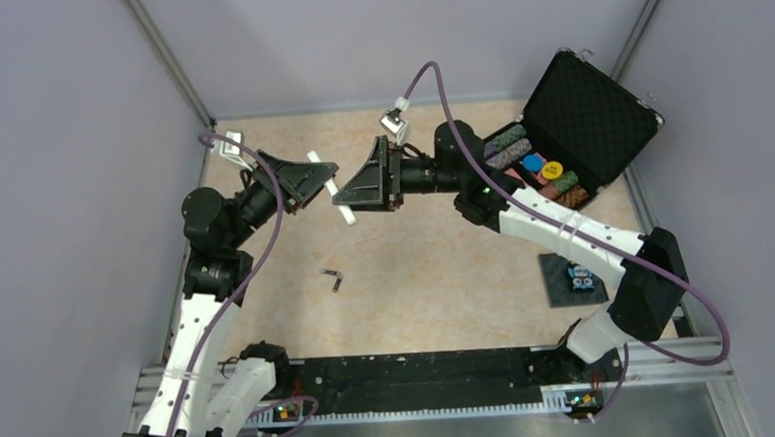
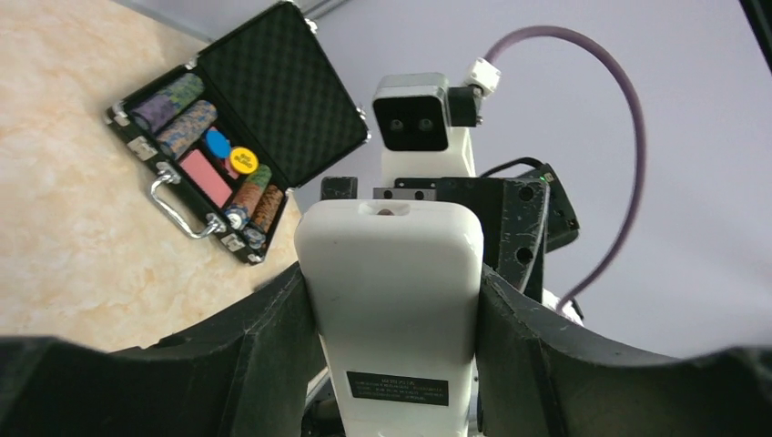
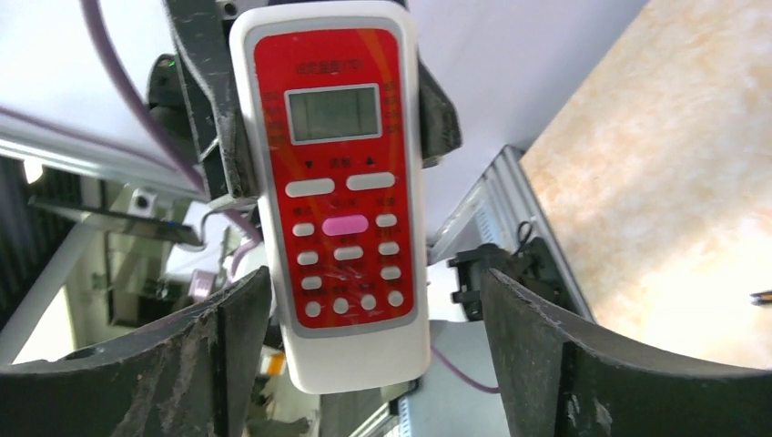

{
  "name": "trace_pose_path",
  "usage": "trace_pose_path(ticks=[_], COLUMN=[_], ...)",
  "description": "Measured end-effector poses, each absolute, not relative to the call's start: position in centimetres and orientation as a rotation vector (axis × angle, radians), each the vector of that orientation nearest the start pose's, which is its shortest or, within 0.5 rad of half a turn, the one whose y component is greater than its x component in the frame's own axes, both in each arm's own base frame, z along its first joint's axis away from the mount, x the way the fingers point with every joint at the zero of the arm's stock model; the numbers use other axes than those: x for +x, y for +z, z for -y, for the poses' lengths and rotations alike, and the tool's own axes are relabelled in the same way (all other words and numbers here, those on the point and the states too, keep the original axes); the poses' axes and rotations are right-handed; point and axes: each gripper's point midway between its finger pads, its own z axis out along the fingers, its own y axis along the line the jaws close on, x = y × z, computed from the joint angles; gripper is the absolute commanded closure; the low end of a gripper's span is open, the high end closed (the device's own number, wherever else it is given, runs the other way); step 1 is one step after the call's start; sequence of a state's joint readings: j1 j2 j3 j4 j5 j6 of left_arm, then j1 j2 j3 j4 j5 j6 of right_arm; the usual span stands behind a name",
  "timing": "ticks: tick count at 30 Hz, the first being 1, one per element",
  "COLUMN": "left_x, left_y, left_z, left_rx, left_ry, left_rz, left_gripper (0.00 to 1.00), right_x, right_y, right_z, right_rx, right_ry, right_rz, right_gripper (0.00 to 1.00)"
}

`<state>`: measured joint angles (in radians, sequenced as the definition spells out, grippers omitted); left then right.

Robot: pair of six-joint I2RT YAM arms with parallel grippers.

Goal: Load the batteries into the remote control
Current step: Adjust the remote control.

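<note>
Open black case (image 1: 588,113) beyond my right claw (image 3: 373,278): chip rolls, pink block, blue and yellow discs. My left claw (image 2: 391,273) clamps the remote control (image 2: 391,328) by its long edges. Long axis crosses the gap between claws, red face toward the right claw, which gapes wide, gripping nothing. Batteries (image 1: 333,277) lie on the table (image 1: 437,276), nearside of both claws.

White-backed remote control (image 2: 390,300) in left gripper (image 2: 391,355), black case (image 2: 273,82) beyond
</note>
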<state>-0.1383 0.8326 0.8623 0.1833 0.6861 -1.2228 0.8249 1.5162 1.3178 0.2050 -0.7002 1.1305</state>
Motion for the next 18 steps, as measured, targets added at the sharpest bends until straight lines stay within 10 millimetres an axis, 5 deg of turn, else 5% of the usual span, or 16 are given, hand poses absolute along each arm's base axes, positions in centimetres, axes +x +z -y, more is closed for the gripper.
trace_pose_path(ticks=[9,15,18], left_x=[26.5,27.0,27.0], left_y=[38.3,35.7,34.2], left_z=[15.5,14.1,13.7], left_rx=[-0.467,-0.656,-0.74], left_ry=[-1.367,-1.261,-1.229], left_rz=[-1.716,-1.799,-1.843], left_gripper=[1.0,1.0,1.0], right_x=[21.7,19.9,19.1], right_y=[35.6,36.0,35.0], right_z=[-41.0,-42.7,-43.0], right_rx=[-0.353,-0.478,-0.532], right_ry=[1.588,1.323,1.216], right_rz=[-1.956,-1.865,-1.851], right_gripper=[0.06,0.08,0.18])
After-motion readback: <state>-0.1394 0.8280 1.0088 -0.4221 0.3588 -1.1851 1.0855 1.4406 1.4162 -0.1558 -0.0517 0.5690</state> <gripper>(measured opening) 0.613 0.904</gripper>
